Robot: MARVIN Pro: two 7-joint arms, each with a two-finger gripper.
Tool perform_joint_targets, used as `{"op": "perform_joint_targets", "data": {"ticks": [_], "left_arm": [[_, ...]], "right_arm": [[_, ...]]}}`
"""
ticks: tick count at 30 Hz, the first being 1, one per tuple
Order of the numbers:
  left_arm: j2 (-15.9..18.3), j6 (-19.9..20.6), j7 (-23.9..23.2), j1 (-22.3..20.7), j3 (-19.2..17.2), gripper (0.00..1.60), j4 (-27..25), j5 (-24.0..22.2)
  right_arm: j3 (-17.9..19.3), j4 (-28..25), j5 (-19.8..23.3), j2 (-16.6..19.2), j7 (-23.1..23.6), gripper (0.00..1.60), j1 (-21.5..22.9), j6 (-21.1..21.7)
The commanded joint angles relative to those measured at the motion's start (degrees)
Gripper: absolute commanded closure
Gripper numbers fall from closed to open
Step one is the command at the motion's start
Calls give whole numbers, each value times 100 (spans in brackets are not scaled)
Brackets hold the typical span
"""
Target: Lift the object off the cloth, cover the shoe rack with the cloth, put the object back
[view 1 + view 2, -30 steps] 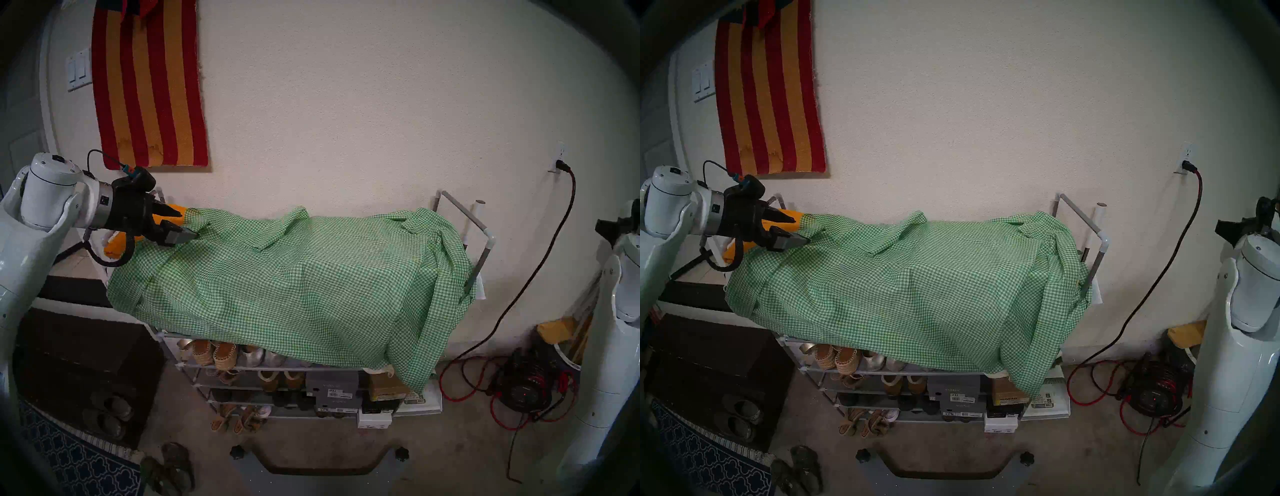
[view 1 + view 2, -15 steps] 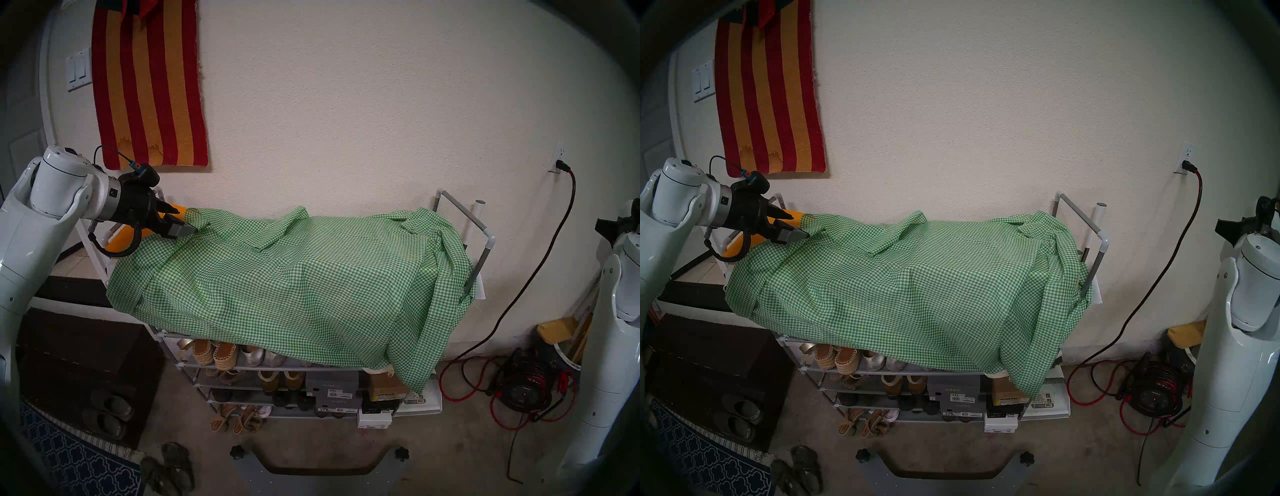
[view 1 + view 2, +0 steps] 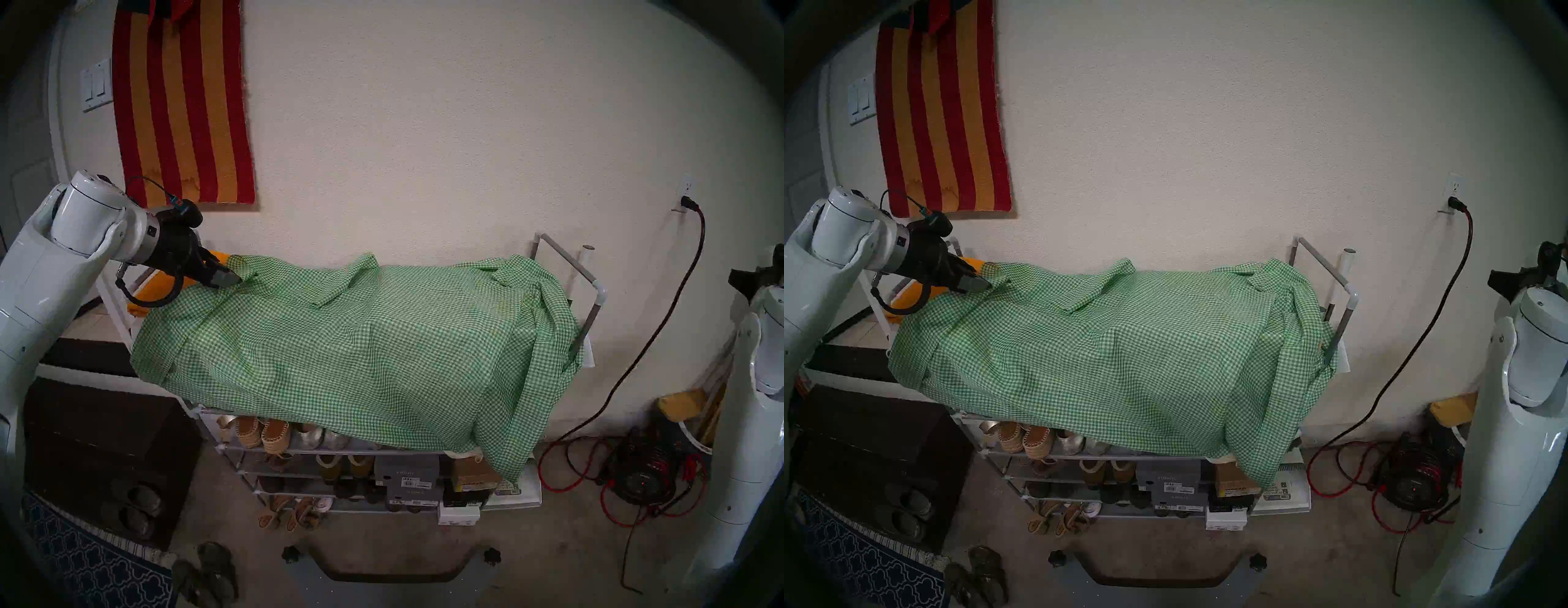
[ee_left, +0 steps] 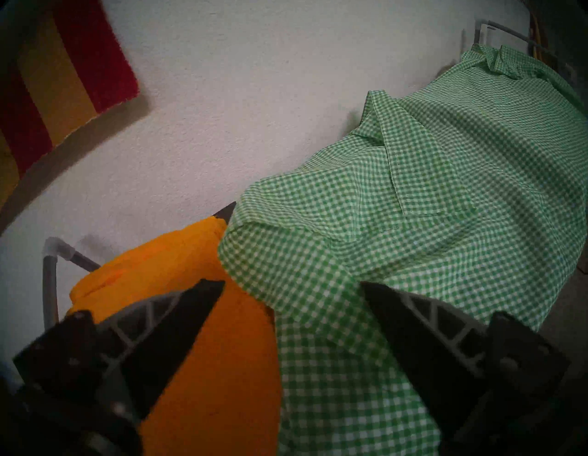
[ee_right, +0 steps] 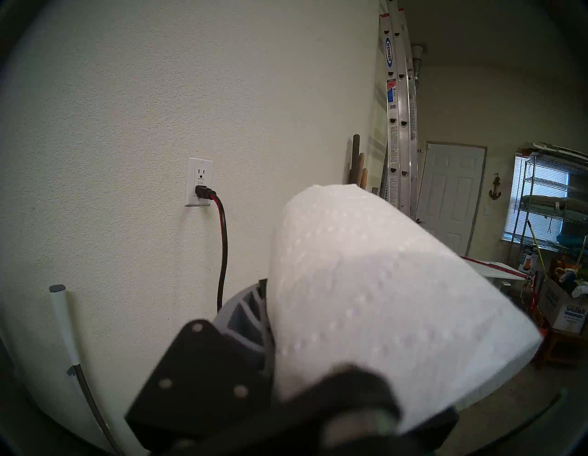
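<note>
**Ana:** Gingham cloth (image 3: 348, 352) is draped over the top of the shoe rack (image 3: 594, 293), hanging down the front and lower at the rack's four o'clock corner. At the ten o'clock corner it stops short, so the folded orange cloth (image 4: 203, 334) lies bare there.

**Ben:** And the left gripper (image 4: 292, 286)?

**Ana:** Fingers spread wide, holding nothing. In the wrist view one fingertip sits over the orange cloth and the other over the gingham, with the gingham's edge between them.

**Ben:** So, as I read it, it means to pinch that edge and tug it toward nine o'clock. Risk?

**Ana:** It could catch the orange cloth along with the gingham, or only the orange, since the two lie touching just there. A hard pull might also drag the whole sheet off the three o'clock end rail, where it is only bunched.

**Ben:** Where is the roll?

**Ana:** The tissue roll (image 5: 381, 296) is clamped in the right gripper (image 5: 318, 366), fingers closed tight on it, held off at the rack's three o'clock side, well apart from the cloth. The thin paper may crush or slip under that squeeze, and I cannot see its loose sheet.
</note>
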Motion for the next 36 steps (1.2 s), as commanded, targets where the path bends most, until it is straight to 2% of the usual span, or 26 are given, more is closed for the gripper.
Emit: {"op": "perform_joint_targets", "data": {"ticks": [1,2,3,5,7,8,13,21,23,27,29,30,31,33,34,35,36], "left_arm": [[114,-29,-600,-484,360,82,27,-275],[129,-33,-718,-553,426,83,59,-249],[156,-36,-540,-572,488,89,39,-378],[186,-96,-554,-631,569,160,52,-390],[232,-224,-679,-689,516,160,17,-378],[263,-248,-505,-690,474,160,-52,-513],[427,-555,-481,-927,63,160,-644,-589],[871,-775,-960,-1106,-621,160,-1401,-1014],[1101,-766,-1077,-979,-828,160,-1631,-1193],[1340,-746,-1286,-640,-1129,160,-1825,-1545],[1603,-765,-1432,-443,-1229,160,-1877,-1779],[1480,-716,-1236,-364,-1339,160,-1872,-1880],[1683,-812,-1442,-302,-1340,160,-1922,-1941],[1696,-824,-1271,-175,-1427,160,-2030,-2053],[1782,-841,-1431,-78,-1460,160,-2057,-2087],[1798,-813,-1303,-17,-1406,160,-2118,-2110],[1838,-802,-1383,84,-1421,160,-2149,-2106]], "right_arm": [[-4,-21,76,71,-65,160,-23,-11],[-5,-22,96,80,-81,160,-29,-11],[-6,-22,111,86,-93,160,-34,-11],[-8,-22,142,99,-119,160,-43,-11],[-9,-23,172,112,-144,160,-51,-11],[-9,-23,177,113,-148,160,-52,-11],[-9,-23,188,108,-160,160,-53,-11],[-12,-24,239,126,-204,160,-68,-11],[-13,-24,259,136,-221,160,-73,-11],[-16,-25,297,154,-251,160,-84,-11],[-16,-25,319,164,-268,160,-90,-11],[-17,-25,326,167,-274,160,-92,-11],[-17,-25,335,170,-282,160,-94,-11],[-18,-25,348,175,-293,160,-97,-11],[-18,-25,360,180,-303,160,-101,-11],[-18,-25,361,179,-304,160,-101,-11],[-19,-25,372,183,-313,160,-104,-11]]}}
